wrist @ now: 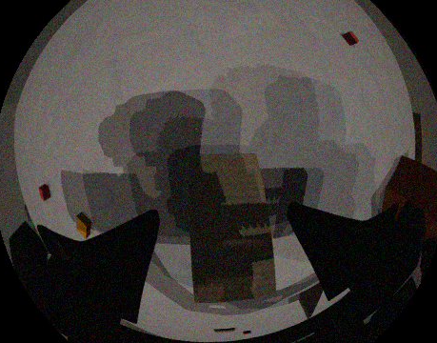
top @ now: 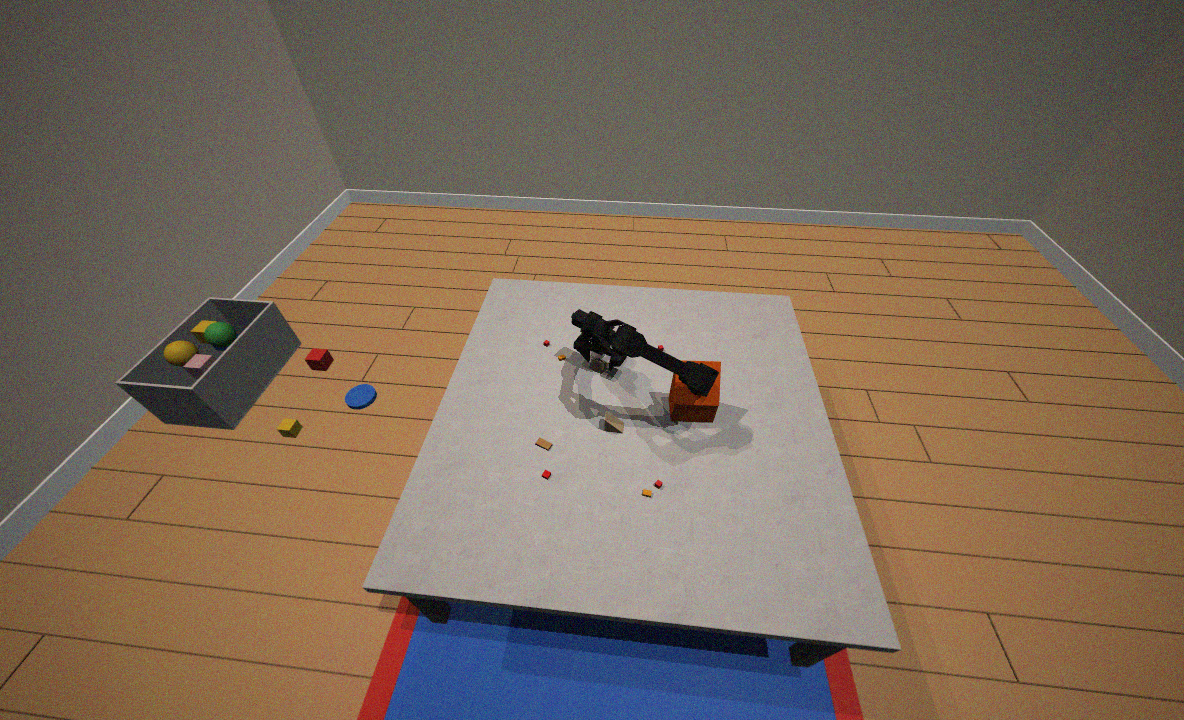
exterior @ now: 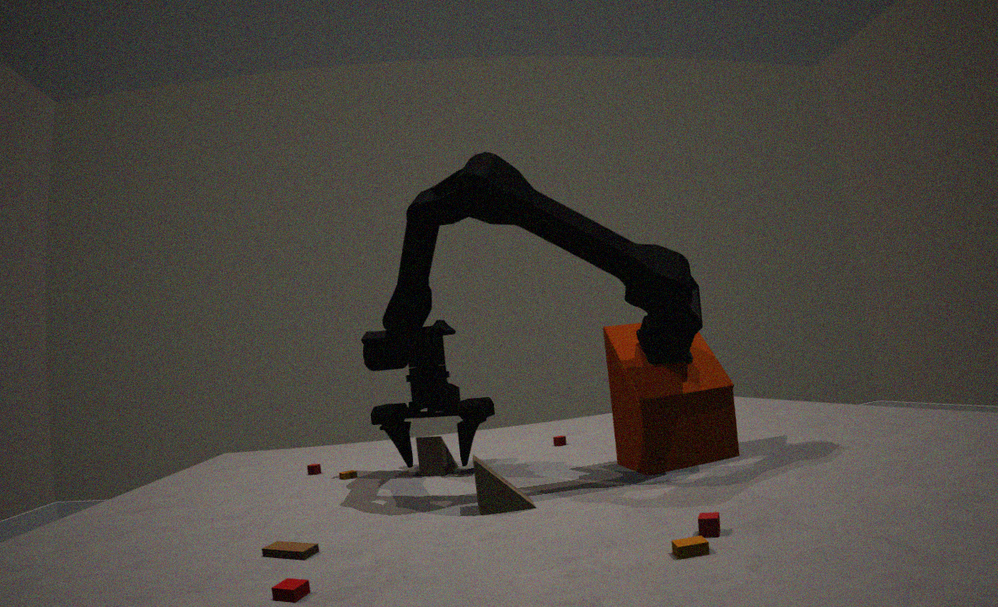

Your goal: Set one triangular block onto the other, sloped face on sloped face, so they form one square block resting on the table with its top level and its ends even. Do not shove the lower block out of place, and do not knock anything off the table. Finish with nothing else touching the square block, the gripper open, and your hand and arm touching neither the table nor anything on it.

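Observation:
My gripper (top: 605,366) (exterior: 437,464) (wrist: 226,214) is open, pointing down with its fingertips low near the table. One tan triangular block (exterior: 432,455) (wrist: 234,257) stands on the table between the open fingers, with a gap on each side in the wrist view; its slope falls to the right in the exterior view. The other triangular block (top: 613,423) (exterior: 496,491) (wrist: 310,300) stands apart on the table, nearer the exterior camera, its slope also falling to the right there. The first block is mostly hidden by the hand in the top view.
An orange pedestal (top: 693,409) (exterior: 687,436) bears the arm. A flat wooden piece (top: 543,444) (exterior: 290,550) and a red piece (top: 546,474) (exterior: 290,589) lie at the near left. An orange piece (top: 561,357) (exterior: 347,475) (wrist: 84,226) lies beyond the hand. Several other small pieces lie about.

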You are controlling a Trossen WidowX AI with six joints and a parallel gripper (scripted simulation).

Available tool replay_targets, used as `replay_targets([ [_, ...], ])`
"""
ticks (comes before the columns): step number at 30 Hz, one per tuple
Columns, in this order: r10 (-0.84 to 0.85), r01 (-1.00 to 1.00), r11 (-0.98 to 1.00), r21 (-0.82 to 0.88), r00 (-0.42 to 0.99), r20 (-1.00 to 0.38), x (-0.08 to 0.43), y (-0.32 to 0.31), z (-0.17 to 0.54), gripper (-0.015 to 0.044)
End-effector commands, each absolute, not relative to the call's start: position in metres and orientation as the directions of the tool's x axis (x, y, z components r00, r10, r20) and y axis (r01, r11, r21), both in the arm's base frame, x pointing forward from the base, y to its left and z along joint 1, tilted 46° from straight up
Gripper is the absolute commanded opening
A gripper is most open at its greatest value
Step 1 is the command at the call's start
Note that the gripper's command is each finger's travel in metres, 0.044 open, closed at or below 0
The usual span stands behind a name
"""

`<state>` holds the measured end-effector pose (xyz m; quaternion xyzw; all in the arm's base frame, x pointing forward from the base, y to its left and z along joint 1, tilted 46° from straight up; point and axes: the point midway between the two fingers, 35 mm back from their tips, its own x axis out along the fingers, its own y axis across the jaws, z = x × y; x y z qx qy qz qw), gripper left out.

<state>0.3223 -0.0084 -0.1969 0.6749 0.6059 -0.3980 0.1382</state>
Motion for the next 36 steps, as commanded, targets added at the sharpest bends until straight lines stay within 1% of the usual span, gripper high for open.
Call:
replay_targets([
  [1,0.707,0.928,-0.228,-0.295,-0.051,-0.706,0.324,-0.015,-0.190,0.0440],
  [5,0.705,0.928,-0.228,-0.295,-0.051,-0.707,0.326,-0.050,-0.157,0.0440],
  [16,0.703,0.931,-0.233,-0.280,-0.037,-0.710,0.327,-0.055,-0.158,0.0440],
  [18,0.680,0.973,-0.114,-0.199,-0.069,-0.730,0.328,-0.051,-0.156,0.0440],
  [20,0.640,0.993,0.085,-0.081,-0.117,-0.760,0.330,-0.045,-0.154,0.0440],
  [22,0.595,0.956,0.291,0.026,-0.160,-0.788,0.333,-0.039,-0.151,0.0440],
  [24,0.546,0.864,0.490,0.117,-0.199,-0.814,0.335,-0.034,-0.148,0.0440],
  [26,0.494,0.721,0.666,0.191,-0.234,-0.837,0.337,-0.029,-0.144,0.0440],
  [28,0.438,0.536,0.807,0.247,-0.264,-0.859,0.340,-0.023,-0.140,0.0440],
  [30,0.380,0.319,0.904,0.286,-0.288,-0.879,0.342,-0.018,-0.136,0.0440],
  [33,0.289,-0.037,0.948,0.316,-0.316,-0.904,0.346,-0.009,-0.128,0.0440],
  [36,0.194,-0.386,0.865,0.320,-0.331,-0.924,0.350,-0.001,-0.119,0.0440],
])
